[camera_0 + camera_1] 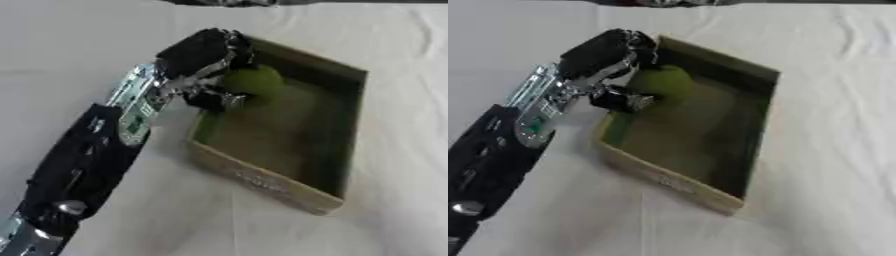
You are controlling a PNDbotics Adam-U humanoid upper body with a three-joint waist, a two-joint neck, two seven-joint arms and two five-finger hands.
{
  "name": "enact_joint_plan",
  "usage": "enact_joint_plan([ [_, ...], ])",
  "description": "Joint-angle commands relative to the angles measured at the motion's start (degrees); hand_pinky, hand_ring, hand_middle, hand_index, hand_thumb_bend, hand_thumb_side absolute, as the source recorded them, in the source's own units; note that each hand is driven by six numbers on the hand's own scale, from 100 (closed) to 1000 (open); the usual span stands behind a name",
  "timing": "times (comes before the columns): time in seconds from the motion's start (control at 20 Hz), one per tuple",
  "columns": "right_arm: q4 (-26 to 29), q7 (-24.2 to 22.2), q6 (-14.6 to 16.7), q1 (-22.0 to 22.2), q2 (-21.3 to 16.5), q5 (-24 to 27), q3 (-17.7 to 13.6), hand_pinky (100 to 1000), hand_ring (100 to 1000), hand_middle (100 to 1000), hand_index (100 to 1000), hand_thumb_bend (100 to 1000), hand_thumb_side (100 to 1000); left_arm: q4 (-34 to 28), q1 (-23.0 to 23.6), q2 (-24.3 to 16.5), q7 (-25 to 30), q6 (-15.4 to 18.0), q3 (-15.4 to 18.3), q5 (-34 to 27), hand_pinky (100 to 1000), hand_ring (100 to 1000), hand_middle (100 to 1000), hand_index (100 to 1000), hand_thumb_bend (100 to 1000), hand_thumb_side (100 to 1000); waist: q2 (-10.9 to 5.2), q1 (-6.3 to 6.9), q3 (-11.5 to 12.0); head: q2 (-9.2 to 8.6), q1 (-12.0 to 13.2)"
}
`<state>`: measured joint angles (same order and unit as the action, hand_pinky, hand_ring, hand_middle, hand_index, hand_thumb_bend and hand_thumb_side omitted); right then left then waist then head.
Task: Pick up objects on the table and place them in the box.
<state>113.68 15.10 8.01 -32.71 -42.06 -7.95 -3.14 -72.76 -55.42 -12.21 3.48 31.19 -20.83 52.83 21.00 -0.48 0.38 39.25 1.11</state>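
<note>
While the left arm reaches in from the lower left corner, its left robot hand (206, 60) hangs over the far-left corner of the box (262, 181), with fingers and thumb curled round a green ball (255, 84). Black fingers arch over the top of the ball and the thumb sits under it on the left side, so the ball is held inside the box's opening, above the floor; whether it touches the floor cannot be told. The box is a shallow, open cardboard tray with tan outer walls and a greenish inside, lying askew on the table (411, 150), which is covered by a white, slightly wrinkled cloth. The forearm (136, 102) shows silver metal and a green panel between black shells, and it crosses the cloth just beside the box's left wall. Apart from the ball, the inside of the box shows only its bare floor and shadowed walls. The right robot hand shows in neither view.
</note>
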Motion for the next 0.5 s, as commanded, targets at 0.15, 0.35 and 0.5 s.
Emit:
enact_joint_plan([
  [0.15, 0.91, -0.11, -0.21, -0.42, -1.93, 0.16, -0.41, 812, 730, 592, 747, 100, 470, 0.70, -1.10, 0.84, -3.72, 1.31, -0.19, 4.76, 380, 433, 403, 557, 228, 100, -1.55, -0.10, -0.40, -0.32, 0.01],
  [0.35, 0.91, -0.09, -0.53, -0.24, -1.83, 0.18, -0.41, 814, 732, 592, 748, 100, 470, 1.79, -0.88, 1.42, -5.89, 1.67, 0.01, 7.93, 372, 429, 399, 548, 198, 100, -1.58, -0.02, -0.51, -0.29, 0.02],
  [0.5, 0.91, -0.22, -0.73, -0.07, -2.07, 0.11, -0.34, 812, 730, 591, 747, 100, 519, 1.11, -1.03, 1.34, -7.32, 1.04, 0.66, 7.26, 365, 426, 395, 555, 178, 100, -1.72, 0.15, -0.54, -0.25, -0.16],
])
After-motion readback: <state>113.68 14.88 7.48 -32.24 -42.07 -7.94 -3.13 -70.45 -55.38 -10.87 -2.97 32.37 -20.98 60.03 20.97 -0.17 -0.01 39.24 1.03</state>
